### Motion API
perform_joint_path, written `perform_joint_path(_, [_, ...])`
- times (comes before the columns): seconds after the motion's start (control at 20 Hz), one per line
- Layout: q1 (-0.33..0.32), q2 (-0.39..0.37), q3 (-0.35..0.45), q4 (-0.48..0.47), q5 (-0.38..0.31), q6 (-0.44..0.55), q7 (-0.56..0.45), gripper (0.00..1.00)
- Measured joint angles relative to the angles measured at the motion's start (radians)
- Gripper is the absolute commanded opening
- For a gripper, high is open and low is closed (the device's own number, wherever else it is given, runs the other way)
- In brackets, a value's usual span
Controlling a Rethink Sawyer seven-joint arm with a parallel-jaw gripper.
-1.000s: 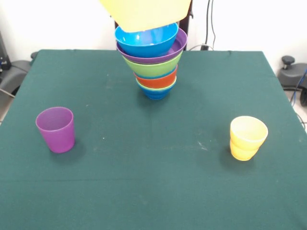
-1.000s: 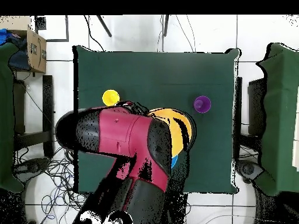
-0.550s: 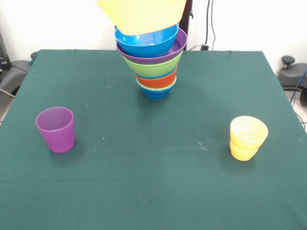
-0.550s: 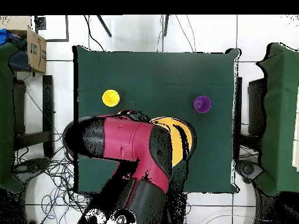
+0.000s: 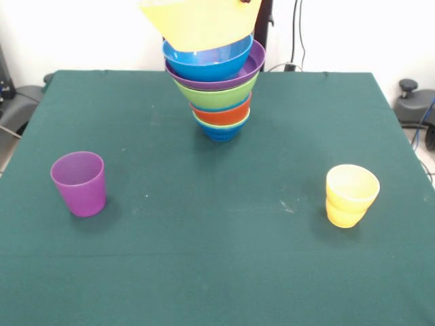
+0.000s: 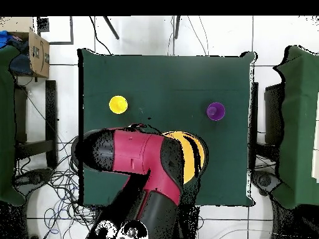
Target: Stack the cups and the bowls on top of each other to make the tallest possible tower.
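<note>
The tower [image 5: 219, 95] of nested bowls stands at the far middle of the table, a small dark blue bowl [image 5: 221, 133] lowest and a large blue bowl [image 5: 207, 60] on top. A large yellow bowl [image 5: 200, 24] hangs tilted just above the blue one, its base dipping into that bowl's mouth. Only a dark tip of my gripper [image 5: 243, 2] shows at the yellow bowl's upper right rim, shut on it. From overhead, the red arm [image 6: 134, 162] covers the tower and part of the yellow bowl [image 6: 187, 155]. The purple cup [image 5: 79, 183] and the yellow cup [image 5: 351, 195] stand upright and apart.
The green table [image 5: 204, 265] spans both views. From overhead, the yellow cup [image 6: 118, 104] is left and the purple cup [image 6: 215, 111] right of the arm. A cardboard box [image 6: 37, 53] sits off the table's left corner, and cables lie on the floor.
The yellow bowl has come down a little onto the top blue bowl. From overhead, the arm and bowl have drawn slightly toward the base. The cups have not moved.
</note>
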Motion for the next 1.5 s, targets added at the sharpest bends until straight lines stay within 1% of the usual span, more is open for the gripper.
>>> perform_joint_path(1.5, [-0.012,0.009,0.039,0.043,0.0,0.0,0.0,0.0])
